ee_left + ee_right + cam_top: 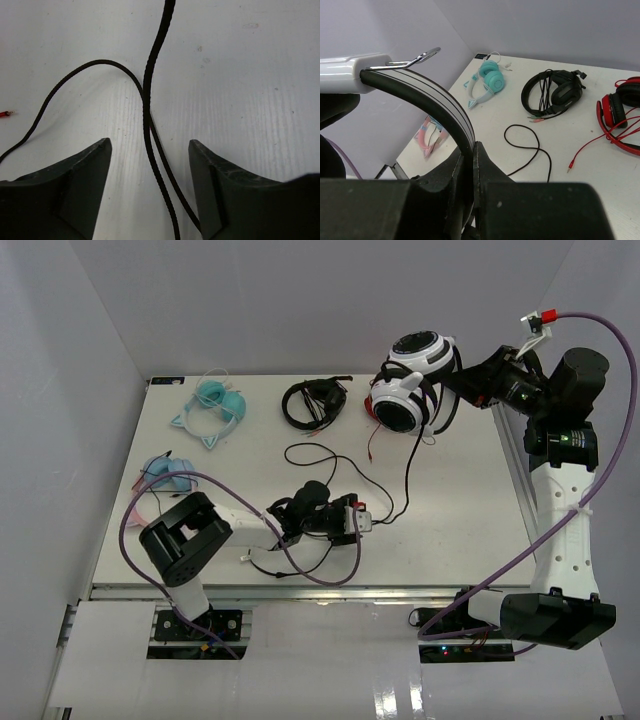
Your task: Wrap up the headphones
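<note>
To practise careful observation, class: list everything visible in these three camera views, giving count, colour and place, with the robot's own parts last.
white headphones: one, white with black pads, lifted at the far right
black cable: one, black, trailing from that pair across the table
black headphones: one, all black, far middle
red-and-black headphones: one, far right, under the lifted pair
teal headphones: one, teal, cat ears, far left
pink-and-blue headphones: one, left edge
table: one, white
left hand: one, black, open, straddling the cable
right hand: one, black, shut on the black headband of the white headphones
</note>
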`<act>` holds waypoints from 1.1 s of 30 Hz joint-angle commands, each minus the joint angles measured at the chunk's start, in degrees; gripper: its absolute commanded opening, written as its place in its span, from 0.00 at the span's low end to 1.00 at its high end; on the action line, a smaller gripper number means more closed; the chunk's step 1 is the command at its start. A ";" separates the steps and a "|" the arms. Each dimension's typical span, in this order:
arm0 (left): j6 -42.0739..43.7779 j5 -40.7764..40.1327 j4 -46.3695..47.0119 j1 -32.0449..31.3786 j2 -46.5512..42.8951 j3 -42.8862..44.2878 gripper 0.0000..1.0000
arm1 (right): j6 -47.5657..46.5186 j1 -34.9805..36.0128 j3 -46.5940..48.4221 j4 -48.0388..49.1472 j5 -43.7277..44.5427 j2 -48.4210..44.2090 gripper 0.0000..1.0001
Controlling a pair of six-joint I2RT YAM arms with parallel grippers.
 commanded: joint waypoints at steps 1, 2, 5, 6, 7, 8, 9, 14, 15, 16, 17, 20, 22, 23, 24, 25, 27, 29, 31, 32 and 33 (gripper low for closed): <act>-0.86 0.76 1.42 0.79 1.01 1.51 0.61 | 5.33 -0.56 1.74 3.95 -2.25 -2.00 0.08; -1.28 1.05 1.45 0.79 1.31 1.47 0.54 | 5.88 -0.69 1.56 4.35 -2.52 -2.14 0.08; -2.72 1.40 2.14 0.79 1.73 0.70 0.26 | 7.06 -1.31 1.31 5.24 -3.11 -2.36 0.08; -3.03 1.33 2.41 0.87 1.75 0.34 0.18 | 7.12 -1.42 1.23 5.28 -3.14 -2.44 0.08; -3.49 1.03 2.05 1.23 1.46 0.17 0.09 | 6.95 -1.61 1.04 5.28 -3.43 -2.51 0.08; -3.92 1.06 0.78 1.81 1.05 0.22 0.03 | 6.66 -1.70 0.46 5.39 -3.95 -2.74 0.08; -4.32 1.35 -1.04 2.50 0.61 0.42 0.01 | 6.31 -1.70 -0.38 5.59 -4.60 -3.09 0.08; -6.42 7.02 -13.68 11.06 -2.72 4.23 0.00 | -5.33 -1.62 -3.62 3.53 -10.08 -6.14 0.08; -8.08 10.34 -15.75 15.18 -2.99 6.33 0.00 | -13.74 -1.62 -3.80 -1.98 -9.82 -7.28 0.08; -8.44 11.50 -21.74 17.04 -2.91 8.10 0.00 | -17.91 -1.53 -4.15 -4.47 -9.82 -7.81 0.08; -8.78 11.77 -21.80 18.31 -2.91 9.95 0.00 | -21.70 -1.53 -4.49 -6.99 -10.16 -8.15 0.08; -11.51 11.46 -37.71 22.43 -0.80 20.37 0.00 | -38.94 1.24 -6.85 -17.50 -7.61 -9.84 0.08; -14.52 11.16 -42.37 24.16 1.25 27.34 0.00 | -48.31 6.77 -8.36 -22.26 0.15 -10.95 0.08; -15.59 11.09 -45.53 24.91 2.37 29.30 0.00 | -50.28 10.98 -9.78 -22.91 4.56 -11.51 0.08; -17.07 11.14 -47.83 25.50 3.32 33.63 0.00 | -52.53 14.09 -11.00 -23.78 7.91 -11.99 0.08; -19.17 11.40 -50.64 26.01 4.21 37.27 0.00 | -55.36 17.32 -12.32 -24.07 12.12 -12.47 0.08; -22.91 11.54 -55.50 26.79 5.18 42.69 0.00 | -59.98 22.58 -14.86 -24.00 19.33 -13.24 0.08; -26.15 12.78 -59.90 27.16 6.22 49.77 0.00 | -62.86 26.03 -17.96 -22.65 25.09 -14.00 0.08; -28.98 13.36 -62.06 27.16 6.87 54.22 0.00 | -64.00 28.46 -20.24 -20.75 29.10 -14.38 0.08; -30.24 13.28 -62.91 27.16 7.03 56.25 0.00 | -64.18 30.12 -22.15 -19.39 31.35 -14.75 0.08; -31.73 12.66 -64.15 27.16 7.09 59.04 0.00 | -64.37 32.35 -22.84 -17.65 35.25 -14.69 0.08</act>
